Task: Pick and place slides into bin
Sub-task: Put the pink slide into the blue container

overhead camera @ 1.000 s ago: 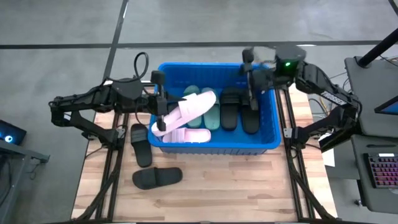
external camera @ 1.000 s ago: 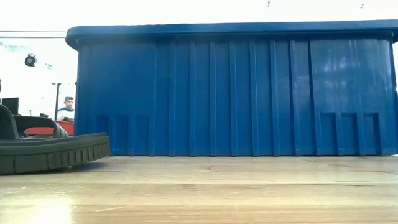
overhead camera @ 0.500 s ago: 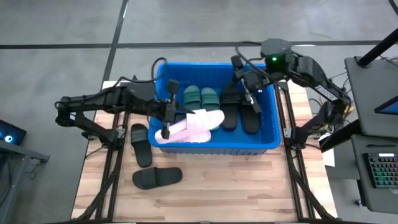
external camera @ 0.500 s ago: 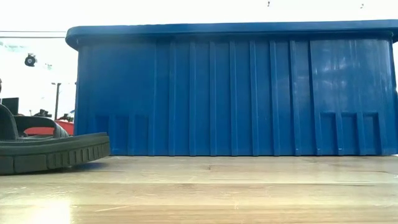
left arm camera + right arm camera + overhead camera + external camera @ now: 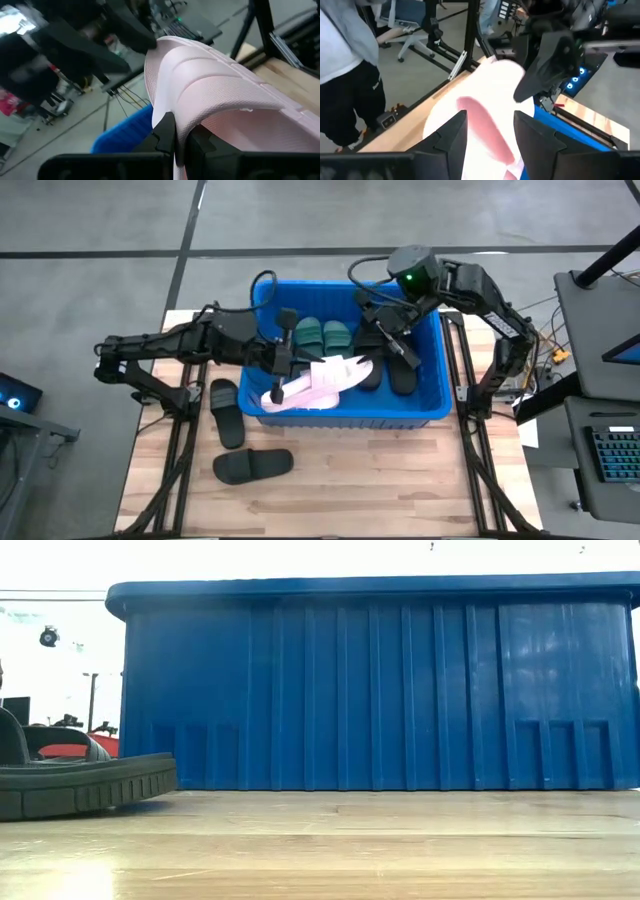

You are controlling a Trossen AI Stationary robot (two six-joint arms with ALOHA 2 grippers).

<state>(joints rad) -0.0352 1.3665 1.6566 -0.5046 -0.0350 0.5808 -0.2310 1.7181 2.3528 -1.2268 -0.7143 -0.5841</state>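
Left tool (image 5: 277, 376) grips pink slide (image 5: 330, 374) over bin (image 5: 430, 412); black slides (image 5: 226, 412) outside.

floor: grey concrete floor (image 5: 100, 220) lying around wooden table (image 5: 340, 470) | office chair (image 5: 415, 35) standing beyond | bright backlight glaring behind
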